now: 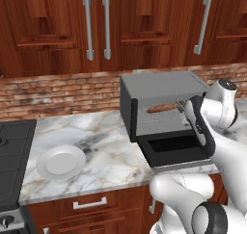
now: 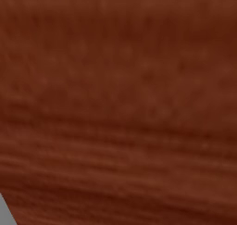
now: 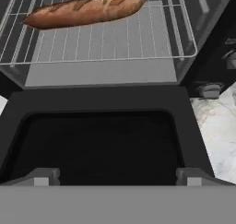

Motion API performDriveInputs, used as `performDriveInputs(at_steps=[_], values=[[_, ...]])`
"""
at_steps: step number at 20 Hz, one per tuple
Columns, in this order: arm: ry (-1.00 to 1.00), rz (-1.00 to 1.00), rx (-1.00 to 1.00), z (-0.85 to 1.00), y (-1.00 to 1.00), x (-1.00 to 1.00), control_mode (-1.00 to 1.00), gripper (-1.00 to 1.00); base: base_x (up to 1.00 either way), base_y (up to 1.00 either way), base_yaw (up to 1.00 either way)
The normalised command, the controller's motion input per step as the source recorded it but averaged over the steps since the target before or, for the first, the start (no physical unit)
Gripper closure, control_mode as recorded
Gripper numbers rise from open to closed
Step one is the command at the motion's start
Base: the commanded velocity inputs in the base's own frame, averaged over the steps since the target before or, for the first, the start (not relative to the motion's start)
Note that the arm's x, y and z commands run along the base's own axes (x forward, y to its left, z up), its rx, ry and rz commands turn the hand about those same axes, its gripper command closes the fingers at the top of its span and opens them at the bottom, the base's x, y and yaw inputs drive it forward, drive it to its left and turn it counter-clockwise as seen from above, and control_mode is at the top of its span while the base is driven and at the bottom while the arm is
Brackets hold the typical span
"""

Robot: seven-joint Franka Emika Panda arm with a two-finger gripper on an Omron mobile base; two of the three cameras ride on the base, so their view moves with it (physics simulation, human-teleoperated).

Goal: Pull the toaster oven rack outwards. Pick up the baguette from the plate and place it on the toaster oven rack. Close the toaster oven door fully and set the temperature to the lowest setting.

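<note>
The toaster oven stands on the marble counter with its door folded down flat. Inside, the baguette lies on the toaster oven rack. From the hand view, the baguette rests slantwise across the far part of the wire rack, whose front edge reaches the cavity's mouth. My gripper hovers open over the door's dark glass, nothing between its fingertips. The white plate sits bare at the counter's left.
A black stove borders the counter at the left. Oven knobs show at the right of the cavity, with marble counter below them. Wood cabinets hang above. A brown wood panel stands close before the right base camera.
</note>
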Motion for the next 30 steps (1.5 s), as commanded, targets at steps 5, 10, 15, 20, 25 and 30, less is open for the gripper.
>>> performDriveInputs(at_steps=[5,10,15,20,25,30], values=[[0.0,-0.1,0.09,0.3,-0.4,-0.44,-1.0,-1.0,0.0,0.0,0.0],[0.08,-0.21,0.16,0.01,-0.7,-0.03,-1.0,-1.0,0.0,0.0,0.0],[0.07,-0.2,0.18,-0.09,-0.63,-0.01,-1.0,-1.0,0.0,0.0,0.0],[0.02,-0.04,0.27,-0.13,-0.46,-0.15,-1.0,-1.0,0.0,0.0,0.0],[0.0,0.0,0.27,-0.05,-0.07,-0.2,-1.0,-1.0,0.0,0.0,0.0],[0.0,0.0,0.17,-0.13,0.04,-0.23,-1.0,-1.0,0.0,0.0,0.0]])
